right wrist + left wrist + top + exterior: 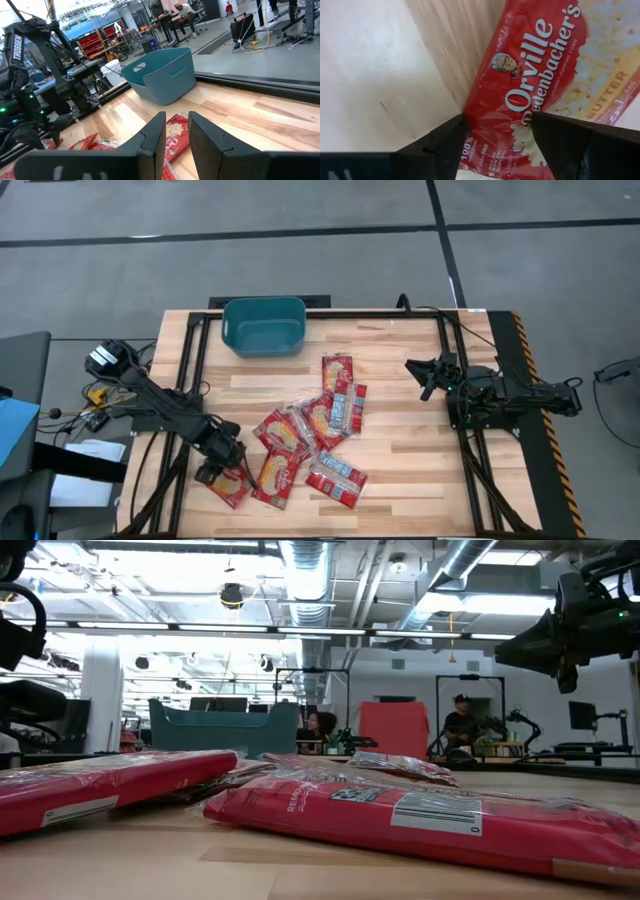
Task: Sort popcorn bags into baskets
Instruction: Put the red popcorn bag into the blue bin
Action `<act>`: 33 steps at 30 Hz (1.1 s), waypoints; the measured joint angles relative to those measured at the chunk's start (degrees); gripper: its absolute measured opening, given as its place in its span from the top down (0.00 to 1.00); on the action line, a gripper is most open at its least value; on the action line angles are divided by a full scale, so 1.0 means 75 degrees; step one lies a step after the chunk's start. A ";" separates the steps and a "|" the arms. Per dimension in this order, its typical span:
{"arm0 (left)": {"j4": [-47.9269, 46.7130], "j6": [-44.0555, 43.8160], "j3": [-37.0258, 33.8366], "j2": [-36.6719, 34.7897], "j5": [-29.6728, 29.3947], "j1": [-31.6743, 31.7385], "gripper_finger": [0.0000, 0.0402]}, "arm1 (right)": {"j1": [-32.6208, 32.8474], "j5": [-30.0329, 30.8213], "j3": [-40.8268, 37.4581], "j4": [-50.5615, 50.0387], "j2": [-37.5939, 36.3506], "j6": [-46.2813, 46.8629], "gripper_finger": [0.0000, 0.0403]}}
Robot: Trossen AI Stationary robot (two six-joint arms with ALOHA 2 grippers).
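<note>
Several red popcorn bags point(310, 430) lie flat in a loose pile in the middle of the table, some with the pale side up; in the low view two bags point(400, 815) lie close. The teal bin point(264, 328) stands at the far edge, with nothing showing inside. My left gripper point(222, 470) is open and low over the leftmost bag point(232, 488), its fingers astride one end of that bag point(540, 85). My right gripper point(420, 375) hangs above the table's right side with a narrow gap between its fingers point(176, 120), pointing toward the bin point(162, 75). My left gripper point(498, 117) comes at the leftmost bag's end point(495, 135) from above, pointing down. One finger point(445, 145) stands at the bag's edge, the other point(560, 145) over its printed face. The bag lies flat on the table. I cannot tell whether the fingers touch it.
Black frame rails point(195, 380) run along the table's left and right sides. Bare wood lies between the pile and the bin and on the right half of the table point(400, 450). Beyond the table, people sit at benches in the room point(460, 725).
</note>
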 joint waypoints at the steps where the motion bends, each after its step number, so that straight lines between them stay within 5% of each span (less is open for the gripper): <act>1: 0.0000 0.0003 0.0005 0.0025 -0.0007 0.0004 0.50 | 0.0000 0.0000 0.0000 0.0000 0.0000 0.0001 0.73; 13: 0.0050 -0.0466 -0.0007 0.0026 -0.0393 0.0124 0.97 | 0.0000 0.0000 -0.0009 -0.0014 0.0000 -0.0002 0.73; 33: -0.2433 0.0465 0.1567 -0.0128 -0.0876 0.1921 1.00 | 0.0000 0.0003 -0.0023 -0.0011 0.0000 0.0001 0.73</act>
